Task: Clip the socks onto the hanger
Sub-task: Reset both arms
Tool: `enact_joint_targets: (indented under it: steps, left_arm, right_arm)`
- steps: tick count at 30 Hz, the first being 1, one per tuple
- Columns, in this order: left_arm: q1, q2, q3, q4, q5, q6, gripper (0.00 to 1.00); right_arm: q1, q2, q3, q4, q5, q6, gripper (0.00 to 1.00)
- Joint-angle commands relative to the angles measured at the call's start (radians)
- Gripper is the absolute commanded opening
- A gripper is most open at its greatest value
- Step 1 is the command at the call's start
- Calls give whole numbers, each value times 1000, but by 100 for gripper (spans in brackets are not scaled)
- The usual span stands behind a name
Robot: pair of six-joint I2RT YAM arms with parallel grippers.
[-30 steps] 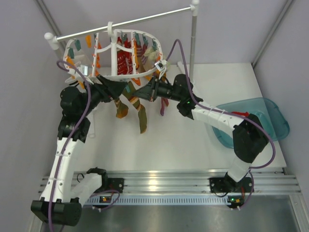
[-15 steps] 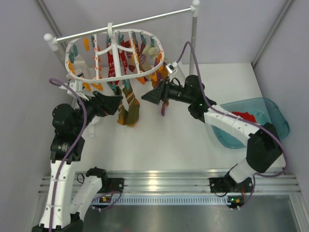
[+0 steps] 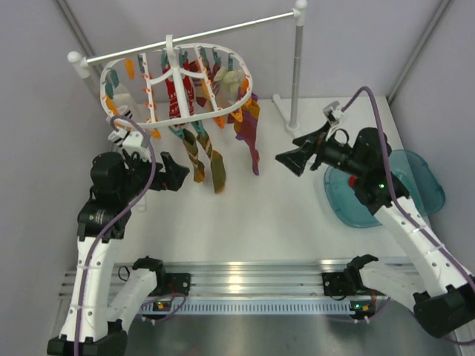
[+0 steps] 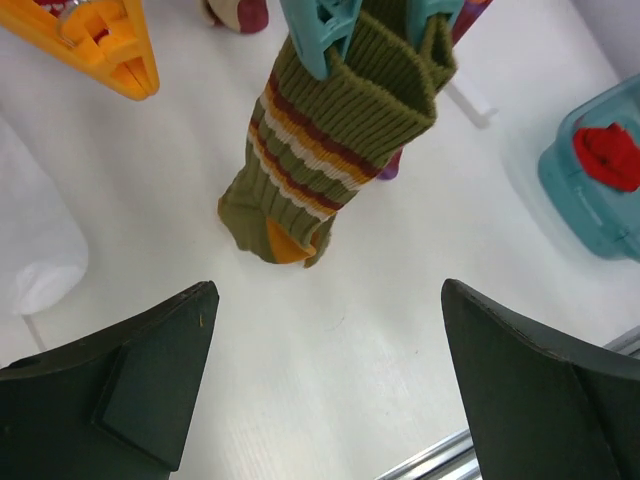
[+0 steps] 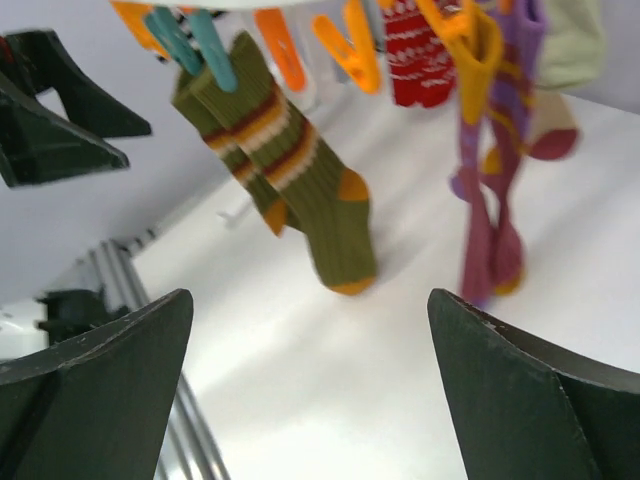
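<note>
Socks [image 3: 209,159] hang clipped by teal clips [image 4: 312,35] at the 6 o'clock rim of the hanger [image 3: 173,70]. Left hand [image 3: 182,171] sits at their 9 o'clock and right hand [image 3: 288,152] at 3 o'clock, both wide and empty. Step looks like a release check: keep clear, don't brush the cuffs.

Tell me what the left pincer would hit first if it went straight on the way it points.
Probably the olive striped sock hanging from teal clips, straight ahead of the open left pincer. Depth is unclear; it might slip under the toe onto the table.
</note>
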Motion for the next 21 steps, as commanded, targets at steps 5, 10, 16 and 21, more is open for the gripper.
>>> enact_joint_targets:
  steps: [5,10,16,21]
  left_arm:
    - [4,103,47,-79,6,161,98]
    - [4,97,-5,-13,-22,148,98]
    - [4,38,-51,1,-25,136,98]
    - [4,-24,-80,18,-63,136,98]
  right_arm:
    - [-161,-238,-23,-433,89,-389,100]
    - [-199,-357,-115,-480,160,-431,100]
    - [-314,-471,-212,-486,97,-413,100]
    - [-360,-528,-243,-484,62,-390,100]
